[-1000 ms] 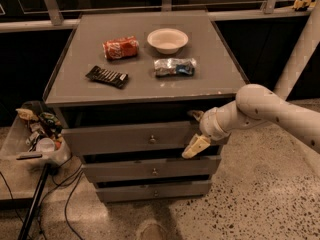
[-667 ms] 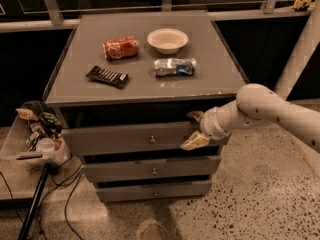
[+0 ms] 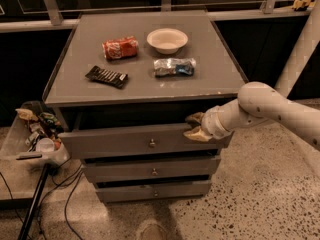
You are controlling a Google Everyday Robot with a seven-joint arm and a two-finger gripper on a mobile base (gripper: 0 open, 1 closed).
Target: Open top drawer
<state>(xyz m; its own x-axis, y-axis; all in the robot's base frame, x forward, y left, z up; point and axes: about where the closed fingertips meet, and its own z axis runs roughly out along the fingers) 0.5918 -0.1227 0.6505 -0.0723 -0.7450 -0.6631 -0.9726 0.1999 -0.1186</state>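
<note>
- Grey wood, camera view: the top drawer [image 3: 115, 141] ran leftward from the gripper [image 3: 196, 127], and the right end of its upper edge met the gripper.
- The gripper sat at that edge, not at the knob [image 3: 152, 143], which was left of it and just lower. Likely it meant to hook the panel and drag it out.
- The gripper was closing on the panel.
- A dark gap above the panel suggested the drawer stood slightly out, mostly unopened.
- Two shorter drawers [image 3: 152, 171] lay below the gripper.
- The bowl [image 3: 167, 39] on the cabinet top [image 3: 75, 79] was up and left, well apart.
</note>
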